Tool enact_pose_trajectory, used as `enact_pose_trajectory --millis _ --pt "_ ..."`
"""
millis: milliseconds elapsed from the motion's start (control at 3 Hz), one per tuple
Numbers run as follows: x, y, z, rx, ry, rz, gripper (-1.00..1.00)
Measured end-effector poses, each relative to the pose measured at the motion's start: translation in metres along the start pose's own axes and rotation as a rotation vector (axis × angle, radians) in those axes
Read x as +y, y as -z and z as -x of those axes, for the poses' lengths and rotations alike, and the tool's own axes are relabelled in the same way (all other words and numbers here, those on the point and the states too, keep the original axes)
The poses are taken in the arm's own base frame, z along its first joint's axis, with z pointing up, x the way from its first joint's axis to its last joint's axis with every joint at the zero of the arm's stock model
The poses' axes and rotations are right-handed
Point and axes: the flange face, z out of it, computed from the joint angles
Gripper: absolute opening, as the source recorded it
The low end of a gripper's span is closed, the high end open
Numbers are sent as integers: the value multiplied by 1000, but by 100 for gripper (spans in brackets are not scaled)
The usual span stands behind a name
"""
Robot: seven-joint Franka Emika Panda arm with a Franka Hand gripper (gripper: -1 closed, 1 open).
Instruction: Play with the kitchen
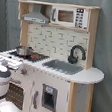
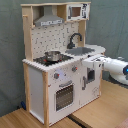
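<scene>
The kitchen [image 1: 53, 87] [image 2: 40, 85] is a white and light-wood toy set that stands upright in both exterior views. It has a black faucet [image 1: 76, 53] over a grey sink [image 1: 63, 67], a hood [image 1: 36, 15] and a small microwave [image 1: 69, 16]. A metal pot [image 2: 52, 56] sits on the stove, and the oven door [image 2: 64, 95] below it is closed. My gripper [image 2: 94, 61] hangs in front of the cabinet under the sink in the second exterior view. In the first exterior view my gripper [image 1: 7, 62] shows at the left by the stove's front edge.
My white arm [image 2: 116, 69] reaches in from the second exterior view's right, above a wooden table [image 2: 100, 112]. A grey curtain [image 1: 109, 43] hangs behind the kitchen. The counter's rounded end [image 1: 90, 75] juts out beside the sink.
</scene>
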Motion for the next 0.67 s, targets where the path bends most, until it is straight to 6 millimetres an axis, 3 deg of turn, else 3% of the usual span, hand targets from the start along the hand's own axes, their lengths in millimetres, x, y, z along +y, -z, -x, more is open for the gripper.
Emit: enact_pose_trajectory --millis 667 --pt "2 -2 53 -50 87 -3 100"
